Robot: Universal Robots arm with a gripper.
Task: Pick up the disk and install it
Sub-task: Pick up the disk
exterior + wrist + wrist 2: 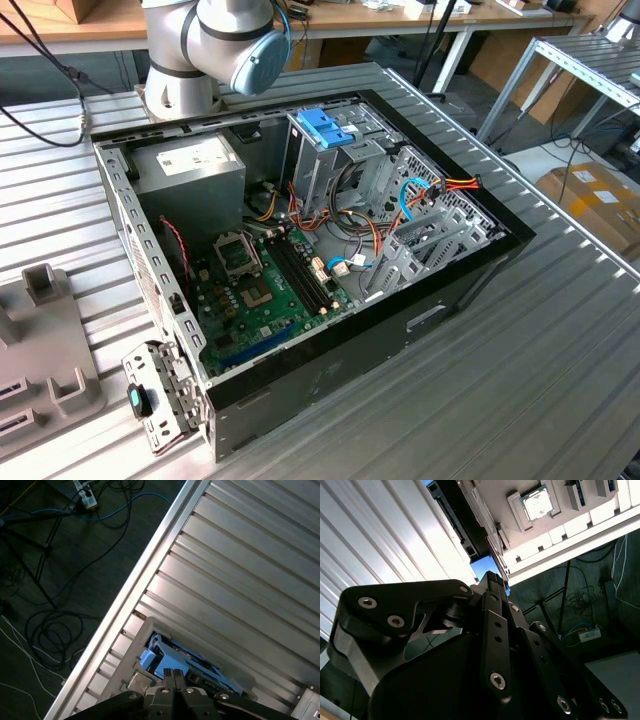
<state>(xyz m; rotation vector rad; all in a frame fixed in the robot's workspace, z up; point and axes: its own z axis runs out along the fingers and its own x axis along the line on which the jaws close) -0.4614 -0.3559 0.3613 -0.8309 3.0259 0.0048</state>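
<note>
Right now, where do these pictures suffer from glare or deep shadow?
In the exterior view the light is even, though the computer case is shadowy inside; in the second wrist view the ribbed table glares white and the tool is a dark shape; in the first wrist view the table ribs shine while the floor is dim.

a robotics lab or workshop; a robot arm (215, 40) stands on a ribbed aluminium table (520, 380) beside an open computer case (350, 360); below the gripper (172, 672) sits a grey parts tray (125, 665); past the table edge from it, dark floor (75, 555) with loose cables (45, 625) and a power strip (84, 496); wooden workbenches (400, 18) and a cardboard box (590, 200) stand around.
</note>
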